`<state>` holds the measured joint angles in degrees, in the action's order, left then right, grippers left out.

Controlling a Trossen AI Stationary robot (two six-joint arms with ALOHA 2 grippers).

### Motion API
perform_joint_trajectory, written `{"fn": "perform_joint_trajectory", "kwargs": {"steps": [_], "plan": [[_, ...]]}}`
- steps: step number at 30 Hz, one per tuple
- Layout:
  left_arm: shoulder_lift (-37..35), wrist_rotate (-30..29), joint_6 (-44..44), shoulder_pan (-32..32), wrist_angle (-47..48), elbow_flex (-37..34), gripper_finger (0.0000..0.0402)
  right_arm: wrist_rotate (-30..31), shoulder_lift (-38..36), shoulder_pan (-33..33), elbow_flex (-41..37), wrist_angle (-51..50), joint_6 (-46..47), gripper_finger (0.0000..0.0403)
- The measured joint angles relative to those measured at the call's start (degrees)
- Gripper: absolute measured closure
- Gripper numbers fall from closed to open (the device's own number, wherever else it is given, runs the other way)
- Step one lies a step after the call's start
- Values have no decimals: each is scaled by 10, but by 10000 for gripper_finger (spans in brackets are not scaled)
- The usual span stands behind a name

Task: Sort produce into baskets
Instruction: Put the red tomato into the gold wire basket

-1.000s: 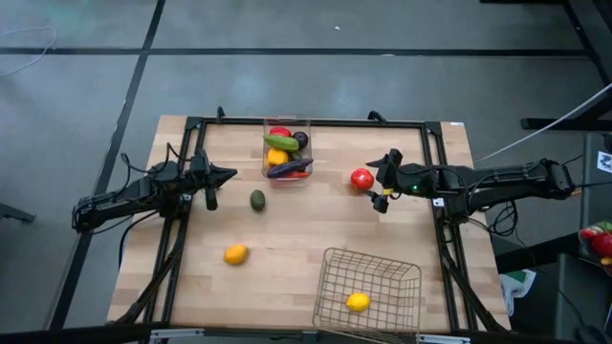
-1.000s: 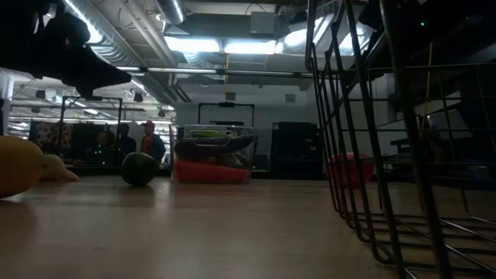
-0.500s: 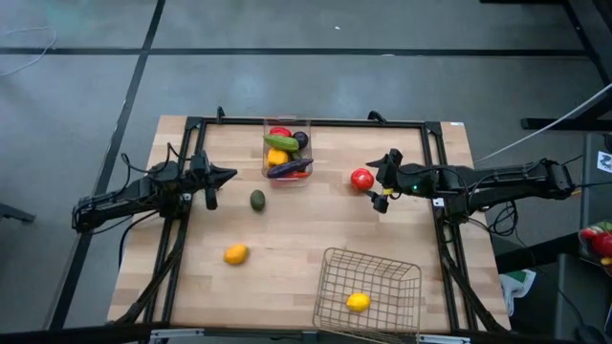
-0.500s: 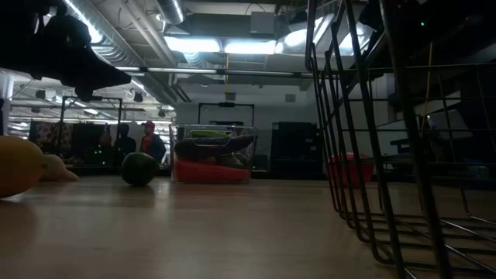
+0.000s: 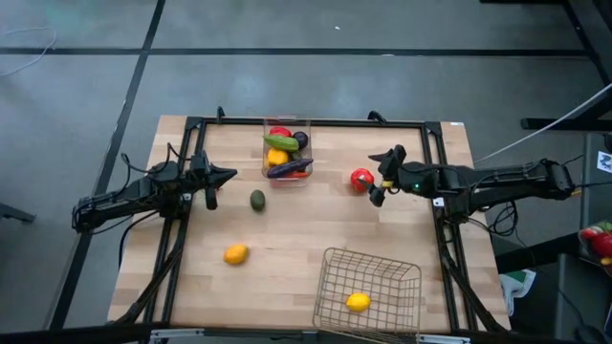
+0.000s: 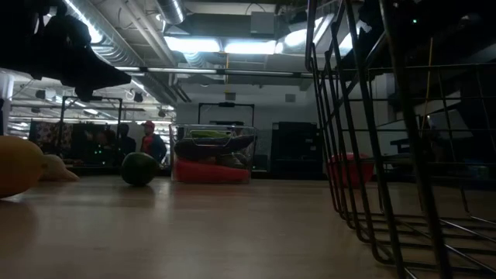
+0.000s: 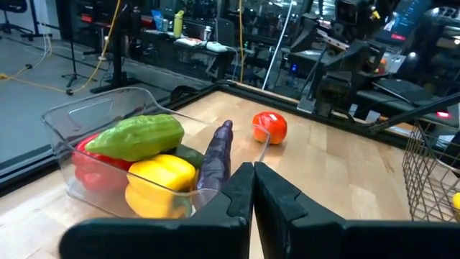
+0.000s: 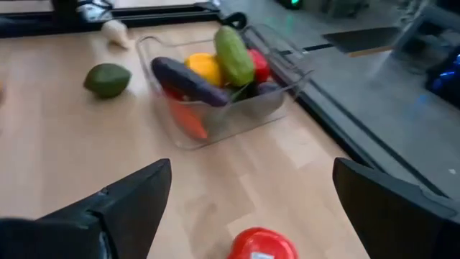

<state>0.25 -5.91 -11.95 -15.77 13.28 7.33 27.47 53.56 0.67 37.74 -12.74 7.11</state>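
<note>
A clear plastic bin [image 5: 287, 153] at the far middle of the table holds several vegetables, among them a green gourd [image 7: 136, 137], a yellow pepper [image 7: 162, 183] and a purple eggplant [image 7: 215, 155]. A wire basket [image 5: 371, 291] near the front edge holds a yellow lemon [image 5: 358, 302]. A red tomato [image 5: 360, 179], a green avocado [image 5: 257, 200] and an orange-yellow fruit [image 5: 235, 254] lie loose on the table. My right gripper [image 5: 381, 176] is open just right of the tomato [image 8: 262, 244], well above the table, not touching it. My left gripper [image 5: 225, 175] is shut and empty, left of the bin.
A small pale item [image 8: 115, 30] lies on the table by the left arm. A black frame [image 5: 316, 122] runs around the table's edges. Bare wood lies between the avocado, the tomato and the wire basket.
My right gripper has shifted slightly beside the red tomato and stays open. The produce and my left arm have kept still.
</note>
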Motion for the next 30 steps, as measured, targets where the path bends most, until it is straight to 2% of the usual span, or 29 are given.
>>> {"fn": "perform_joint_trajectory", "kwargs": {"steps": [2,6,13,22,30], "plan": [[0,0,1,0,0,0,394,-5,0,-9,0,-2,1,19],[0,0,0,0,3,0,394,-66,1,-41,0,-7,2,6],[0,-1,0,0,37,0,394,-139,15,-104,0,-16,32,4],[0,0,2,0,117,0,394,-188,70,-166,0,-39,46,3],[2,0,4,0,115,0,394,-221,118,-185,0,-38,47,3]]}}
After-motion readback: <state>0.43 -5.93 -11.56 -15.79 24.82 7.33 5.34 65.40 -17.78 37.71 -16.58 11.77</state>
